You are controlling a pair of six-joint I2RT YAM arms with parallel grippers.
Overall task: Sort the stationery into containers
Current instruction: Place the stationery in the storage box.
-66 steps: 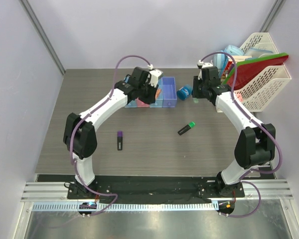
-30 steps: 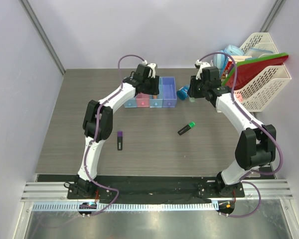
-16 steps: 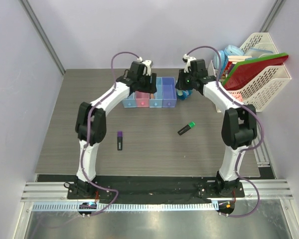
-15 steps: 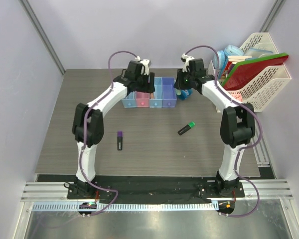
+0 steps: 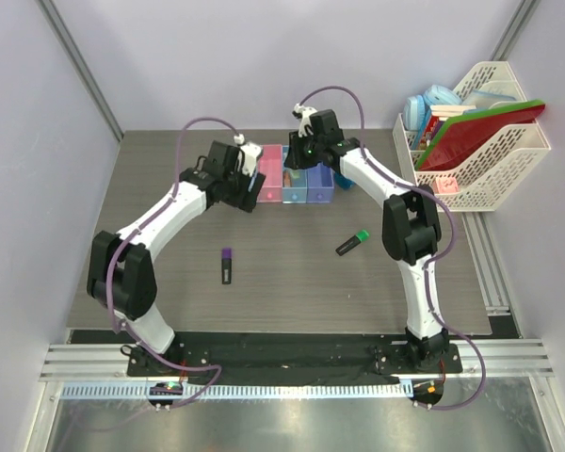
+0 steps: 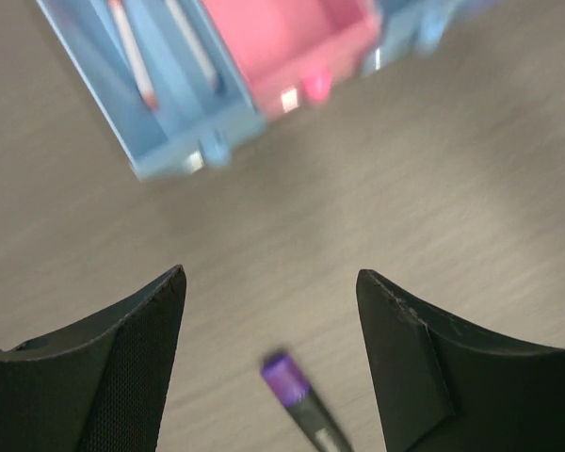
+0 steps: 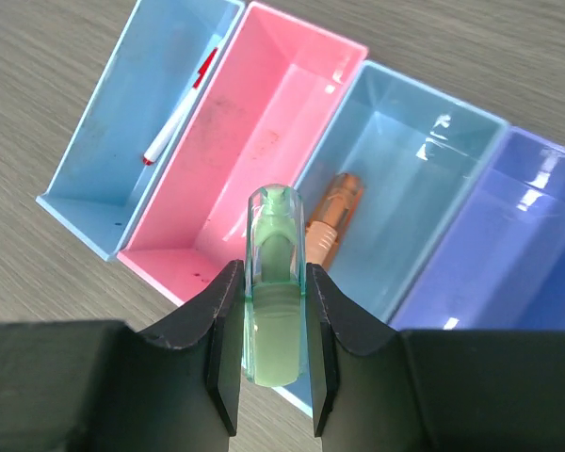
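The containers [image 5: 295, 181] stand as a joined row at the back middle of the table. In the right wrist view they read light blue [image 7: 137, 141], pink [image 7: 254, 141], light blue [image 7: 405, 179] and purple-blue [image 7: 499, 254]. A red-capped pen [image 7: 179, 118] lies in the first, an orange bit [image 7: 334, 215] in the third. My right gripper [image 7: 271, 273] is shut on a pale-green bit [image 7: 275, 235], hanging over the pink and third bins. My left gripper [image 6: 271, 282] is open and empty, just left of the row [image 5: 235, 184]. A purple highlighter [image 5: 227, 266] and a green highlighter [image 5: 352, 243] lie on the table.
A big white lattice file rack [image 5: 494, 165] with red and green folders [image 5: 471, 127] stands at the back right. The right arm's long link [image 5: 372, 174] lies to the left of the rack. Grey walls close in the left side and the back.
My left gripper has drawn back from the bins toward the left and opened wider. My right gripper has swung left from the rack side to over the bins, still holding the pale-green bit.
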